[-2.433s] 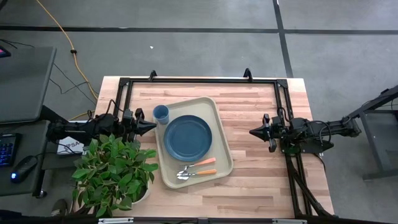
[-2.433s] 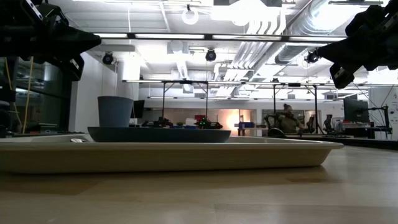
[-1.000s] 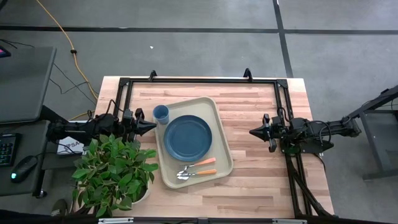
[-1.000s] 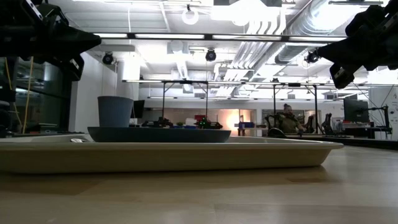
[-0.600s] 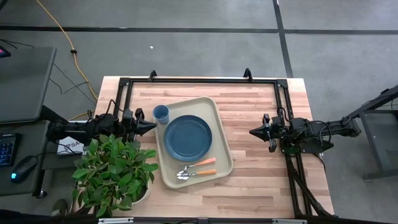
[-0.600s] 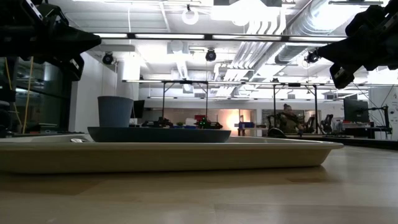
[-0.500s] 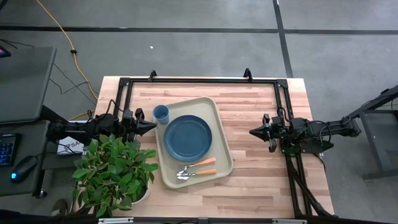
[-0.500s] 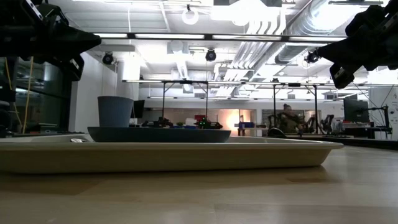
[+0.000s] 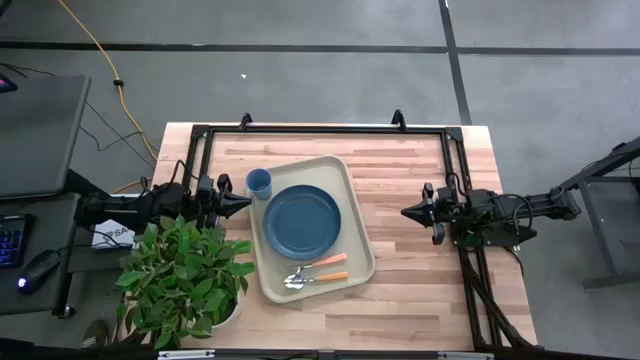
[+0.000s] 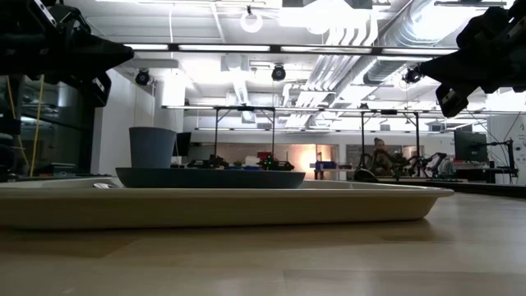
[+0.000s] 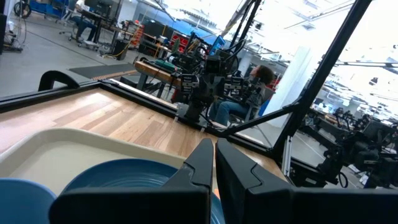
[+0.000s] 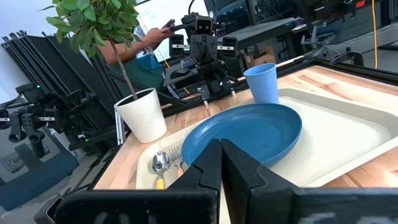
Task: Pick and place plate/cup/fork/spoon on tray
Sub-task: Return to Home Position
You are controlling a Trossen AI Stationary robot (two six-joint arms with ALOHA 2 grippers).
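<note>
Plate [image 9: 302,221], cup [image 9: 259,183], fork [image 9: 322,262] and spoon [image 9: 318,278] all sit on the tray [image 9: 359,240]. Both pincers closed, empty: left pincer [image 9: 243,203] beside the cup, right pincer [image 9: 408,213] well clear over the surface. Cutlery probably slippery (grip orange handles); plate stiff, take the rim.

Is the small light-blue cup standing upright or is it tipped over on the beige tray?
Upright. The small light-blue cup shows its round open mouth from above, standing vertically on the beige rectangular tray.
</note>
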